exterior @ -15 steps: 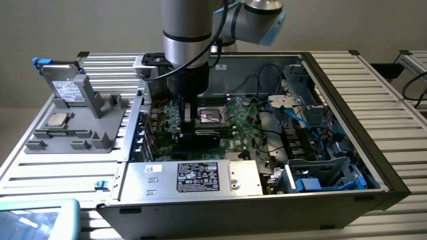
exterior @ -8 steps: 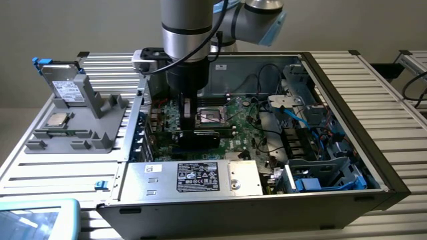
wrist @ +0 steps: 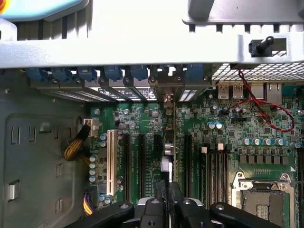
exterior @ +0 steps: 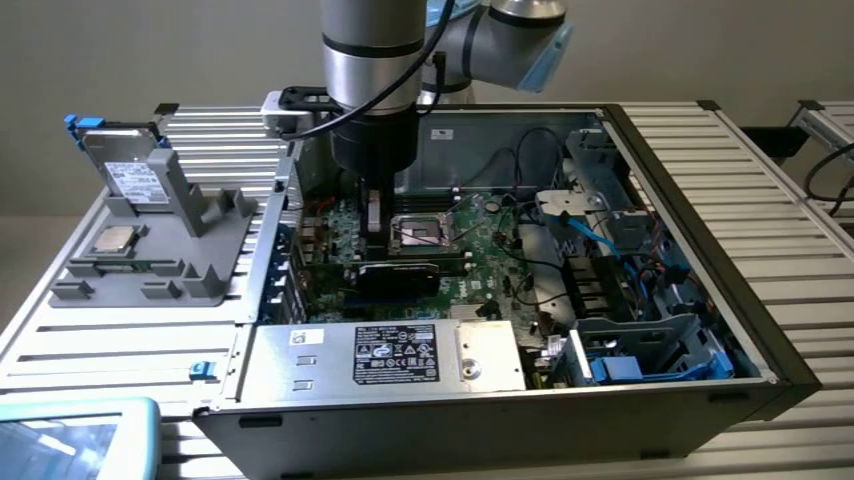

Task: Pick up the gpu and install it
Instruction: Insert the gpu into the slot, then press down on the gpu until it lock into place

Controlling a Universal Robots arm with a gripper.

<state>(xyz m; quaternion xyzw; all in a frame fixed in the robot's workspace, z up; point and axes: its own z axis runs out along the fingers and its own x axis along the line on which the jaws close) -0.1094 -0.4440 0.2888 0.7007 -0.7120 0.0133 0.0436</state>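
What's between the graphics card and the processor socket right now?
In the wrist view, a row of long black slots lies between the graphics card and the processor socket.

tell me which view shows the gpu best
The exterior view: the gpu shows its long black side, standing on the motherboard under the gripper. The wrist view shows it edge-on, a thin strip between slots.
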